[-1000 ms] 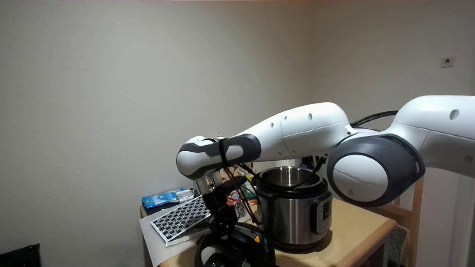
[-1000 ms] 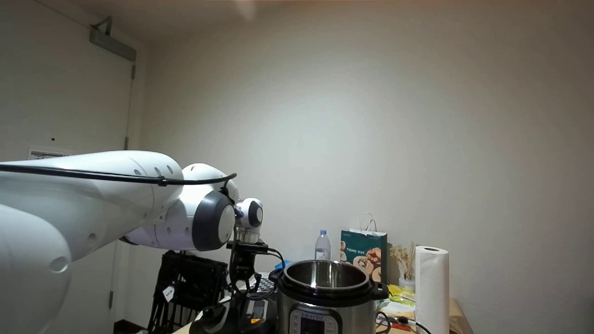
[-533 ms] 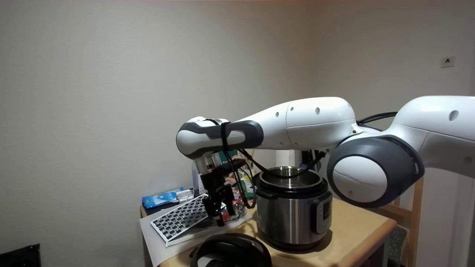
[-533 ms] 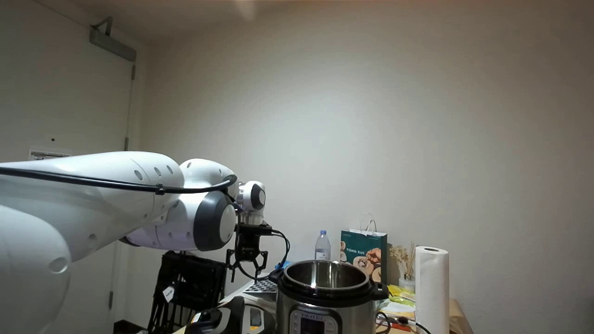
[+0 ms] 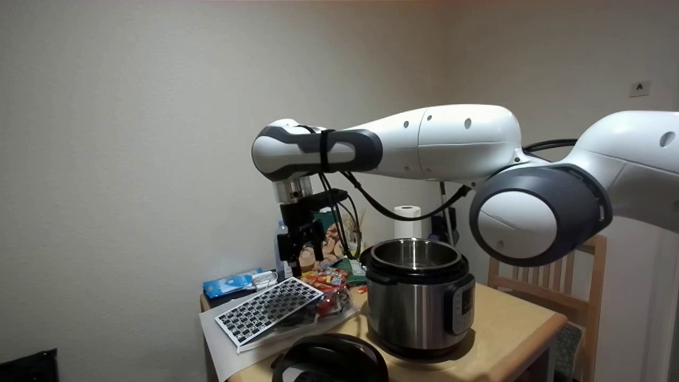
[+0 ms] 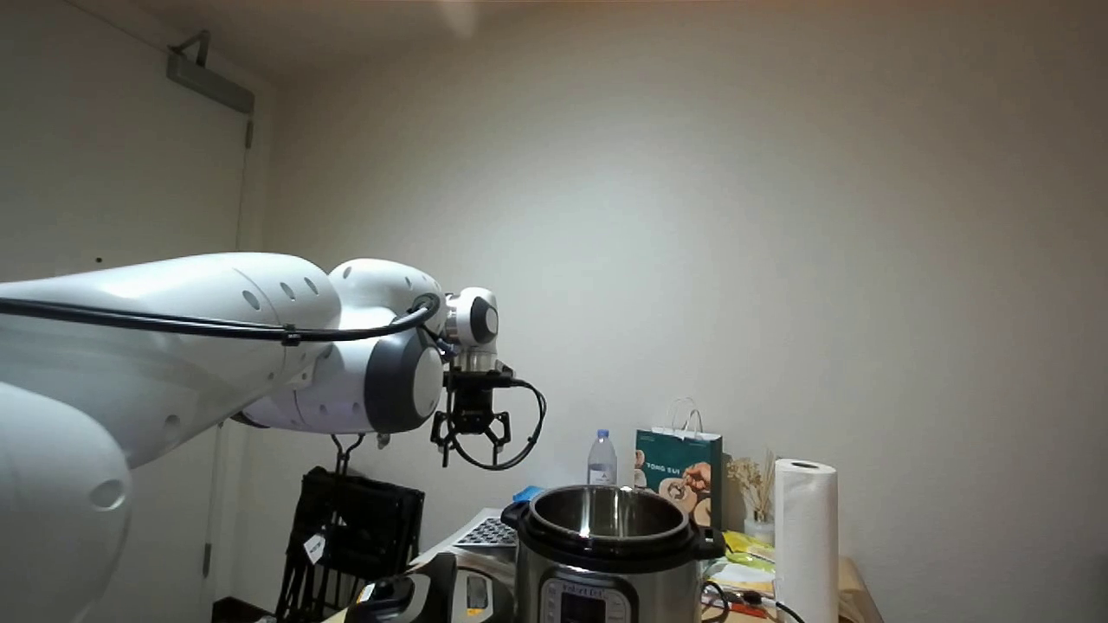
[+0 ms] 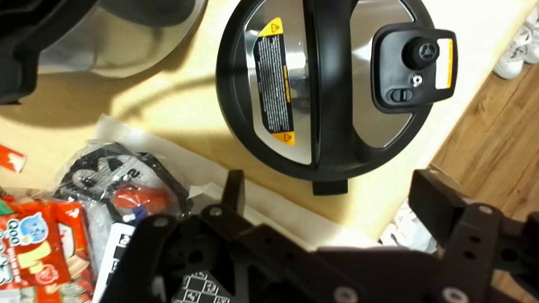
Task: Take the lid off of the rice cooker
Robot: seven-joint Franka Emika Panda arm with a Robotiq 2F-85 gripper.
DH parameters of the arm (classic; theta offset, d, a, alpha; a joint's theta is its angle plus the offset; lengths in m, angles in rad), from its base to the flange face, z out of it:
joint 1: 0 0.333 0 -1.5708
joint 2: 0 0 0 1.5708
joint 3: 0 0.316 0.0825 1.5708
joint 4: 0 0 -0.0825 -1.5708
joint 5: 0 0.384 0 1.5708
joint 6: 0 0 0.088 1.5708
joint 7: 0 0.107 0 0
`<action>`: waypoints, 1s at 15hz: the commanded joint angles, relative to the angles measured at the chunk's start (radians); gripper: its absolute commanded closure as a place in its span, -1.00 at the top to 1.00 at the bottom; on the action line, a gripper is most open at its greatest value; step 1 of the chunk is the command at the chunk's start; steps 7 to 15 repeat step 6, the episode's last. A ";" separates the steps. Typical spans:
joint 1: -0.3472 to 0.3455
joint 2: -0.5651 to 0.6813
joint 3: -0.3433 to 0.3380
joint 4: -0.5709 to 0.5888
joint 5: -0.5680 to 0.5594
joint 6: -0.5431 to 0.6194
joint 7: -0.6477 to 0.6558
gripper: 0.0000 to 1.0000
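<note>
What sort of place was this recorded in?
Likely a home-like living space, perhaps a dorm or apartment, though the pictures don't settle which. Pointers: the brushed-steel cylindrical rice cooker, the white paper-towel roll and the red plastic snack packet.

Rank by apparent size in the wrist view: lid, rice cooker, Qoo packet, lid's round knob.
1. Lid
2. Rice cooker
3. Qoo packet
4. Round knob
Visible parts only: the frame crops the first two.
</note>
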 commanded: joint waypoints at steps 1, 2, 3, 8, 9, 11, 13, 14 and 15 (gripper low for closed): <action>-0.003 -0.030 0.006 -0.023 -0.005 0.019 0.021 1.00; -0.004 -0.045 0.006 -0.024 -0.005 0.022 0.034 1.00; -0.006 -0.054 0.006 -0.024 -0.005 0.022 0.041 1.00; -0.006 -0.058 0.006 -0.026 -0.005 0.023 0.045 1.00; -0.006 -0.058 0.006 -0.026 -0.005 0.023 0.045 1.00; -0.006 -0.058 0.006 -0.026 -0.005 0.023 0.045 1.00; -0.006 -0.058 0.006 -0.026 -0.005 0.023 0.045 1.00; -0.006 -0.058 0.006 -0.026 -0.005 0.023 0.045 1.00; -0.006 -0.058 0.006 -0.026 -0.005 0.023 0.045 1.00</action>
